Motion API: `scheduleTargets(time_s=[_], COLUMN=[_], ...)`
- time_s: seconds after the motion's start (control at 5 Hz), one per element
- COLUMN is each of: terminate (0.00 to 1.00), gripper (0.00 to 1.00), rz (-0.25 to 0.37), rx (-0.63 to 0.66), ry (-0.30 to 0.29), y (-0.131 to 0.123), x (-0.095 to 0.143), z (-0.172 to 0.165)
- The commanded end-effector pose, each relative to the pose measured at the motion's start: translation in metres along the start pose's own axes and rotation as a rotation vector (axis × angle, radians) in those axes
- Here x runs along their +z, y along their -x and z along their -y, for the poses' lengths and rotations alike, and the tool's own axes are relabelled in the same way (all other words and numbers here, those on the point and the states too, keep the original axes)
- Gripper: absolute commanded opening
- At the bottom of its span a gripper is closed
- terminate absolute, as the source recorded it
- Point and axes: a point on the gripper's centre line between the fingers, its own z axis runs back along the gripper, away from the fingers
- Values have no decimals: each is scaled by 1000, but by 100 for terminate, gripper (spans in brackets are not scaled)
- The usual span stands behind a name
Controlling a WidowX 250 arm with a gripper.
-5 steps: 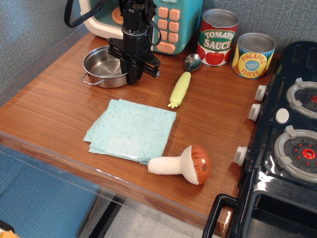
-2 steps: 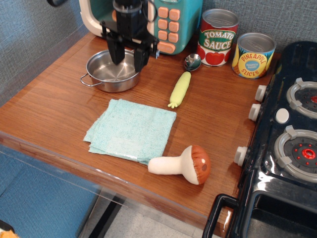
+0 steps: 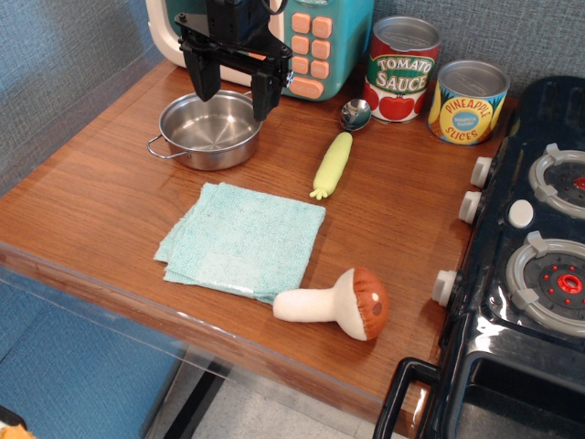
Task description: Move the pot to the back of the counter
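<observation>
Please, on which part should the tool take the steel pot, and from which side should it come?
Probably the rim of the pot, coming from above. The pot stands upright and open, with a thin bare wall that one finger can go inside and one outside. The open tool already hangs over its back edge. The wire handle looks too thin.

Cloth (image 3: 242,241): near, middle
Mushroom (image 3: 340,303): near, right of cloth
Spoon (image 3: 332,164): middle
Tins (image 3: 401,69): far right
Stove (image 3: 530,265): right

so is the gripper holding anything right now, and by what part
Nothing. The gripper is open above the pot, its fingers clear of the rim.
</observation>
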Motion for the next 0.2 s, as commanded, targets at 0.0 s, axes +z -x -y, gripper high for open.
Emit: scheduleTargets(time_s=[0.0], terminate=[100], gripper=[100], rz=[59], rx=[5], ry=[-15], y=[-2], x=[27], z=[-3])
